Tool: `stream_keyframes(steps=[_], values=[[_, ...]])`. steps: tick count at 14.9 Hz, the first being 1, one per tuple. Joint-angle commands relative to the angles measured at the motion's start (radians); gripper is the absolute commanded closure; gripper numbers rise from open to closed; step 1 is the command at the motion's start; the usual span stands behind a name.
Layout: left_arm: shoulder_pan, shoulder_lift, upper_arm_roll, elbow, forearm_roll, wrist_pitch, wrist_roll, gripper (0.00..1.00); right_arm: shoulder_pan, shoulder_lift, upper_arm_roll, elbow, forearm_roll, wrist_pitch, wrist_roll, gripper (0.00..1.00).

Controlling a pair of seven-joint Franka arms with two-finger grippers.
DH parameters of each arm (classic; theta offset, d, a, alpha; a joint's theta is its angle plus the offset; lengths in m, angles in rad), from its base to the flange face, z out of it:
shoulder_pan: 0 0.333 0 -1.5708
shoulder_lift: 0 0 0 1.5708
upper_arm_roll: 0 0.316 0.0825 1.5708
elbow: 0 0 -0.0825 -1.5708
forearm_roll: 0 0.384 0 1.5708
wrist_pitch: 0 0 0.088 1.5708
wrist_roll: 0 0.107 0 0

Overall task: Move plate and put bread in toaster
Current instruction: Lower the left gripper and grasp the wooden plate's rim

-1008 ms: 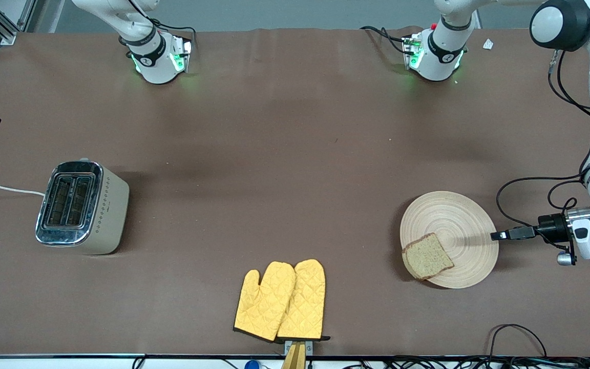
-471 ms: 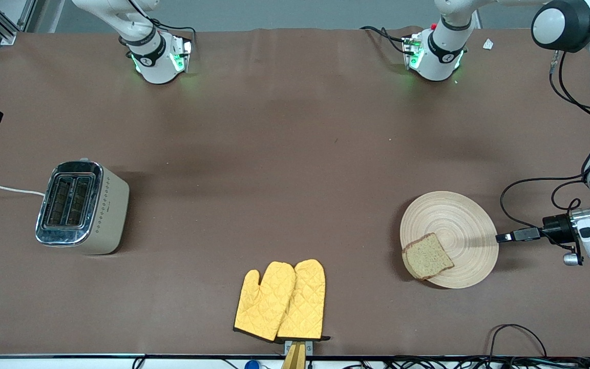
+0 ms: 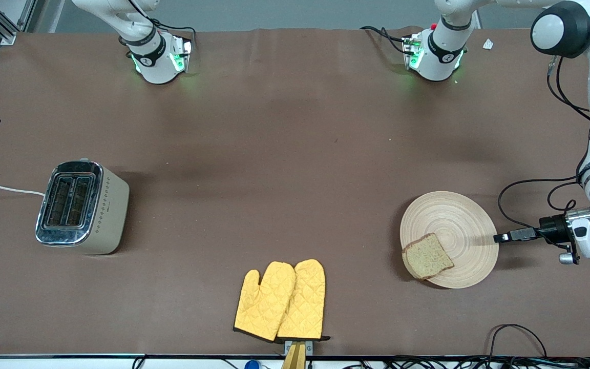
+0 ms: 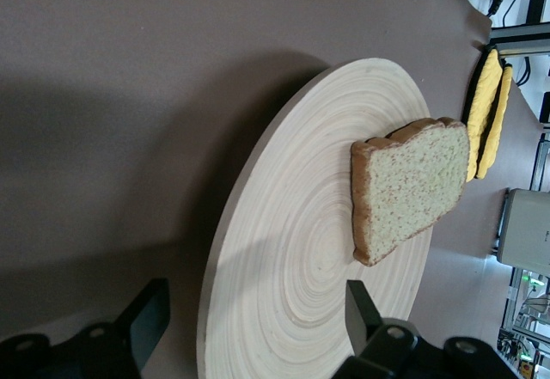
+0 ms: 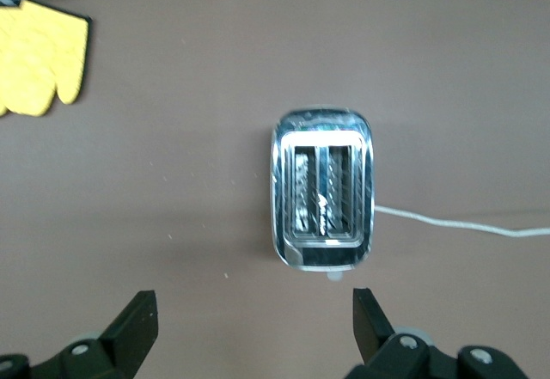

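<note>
Only in the left wrist view is the left gripper [image 4: 249, 332] shown with its black fingers [image 4: 146, 323] spread wide, one on each side of the edge of the wooden plate [image 4: 292, 250], with nothing clamped between them. From the front view that gripper [image 3: 500, 238] is seen whole, with its dark tip just beside the plate [image 3: 459, 220] at the plate's 3 o'clock, toward the left arm's end of the table.

Concentric ring grooves are cut into the pale round plate. The bread [image 3: 427, 256], a roughly square wholegrain slice with a darker crust, is laid on the plate at about 7 o'clock, one corner overhanging the rim.

Seen from the right wrist view, the right gripper [image 5: 253, 327] is held high over the toaster [image 5: 323, 188], jaws wide and empty; only a black part of it is shown at the left edge of the front view. Two slots and a chrome top are displayed there; the cream side [image 3: 110, 212] and the boxy shape are shown from the front. A white cord [image 3: 3, 188] is trailed from the toaster. Quilted yellow oven mitts [image 3: 280, 300] are laid at the table edge nearest the front camera.
</note>
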Motion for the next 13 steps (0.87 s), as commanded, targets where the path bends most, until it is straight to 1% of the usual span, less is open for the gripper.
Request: stream_keyframes(steps=[1,2,6,8,9,10,11,12,13], values=[[0.000,0.016,0.000,0.015,-0.017,0.005,0.020,0.18,0.038,0.021,0.001,-0.008,0.022,0.052,0.006,0.00],[0.000,0.017,0.001,0.015,-0.017,0.005,0.032,0.25,0.056,0.027,0.001,-0.008,0.020,0.060,0.004,0.00],[0.001,0.042,0.000,0.015,-0.020,0.006,0.088,0.44,0.069,0.035,0.003,-0.020,0.025,0.041,0.004,0.00],[0.001,0.043,0.000,0.015,-0.020,0.006,0.106,0.54,0.105,0.038,0.001,-0.020,0.031,-0.012,0.012,0.00],[0.001,0.043,0.000,0.015,-0.020,0.006,0.115,0.63,0.116,0.041,0.001,-0.024,0.034,-0.031,0.032,0.00],[0.003,0.043,0.000,0.013,-0.020,0.006,0.131,0.70,0.119,0.041,0.003,-0.052,0.064,-0.029,0.043,0.00],[0.007,0.046,0.000,0.013,-0.020,0.006,0.147,0.77,0.115,0.040,0.000,-0.083,0.128,-0.023,0.043,0.00],[0.009,0.051,-0.002,0.013,-0.020,0.006,0.161,0.83,0.110,0.041,-0.002,-0.092,0.165,-0.017,0.043,0.00],[0.010,0.051,-0.002,0.015,-0.022,0.005,0.167,0.89,0.104,0.050,-0.002,-0.096,0.176,-0.003,0.043,0.00]])
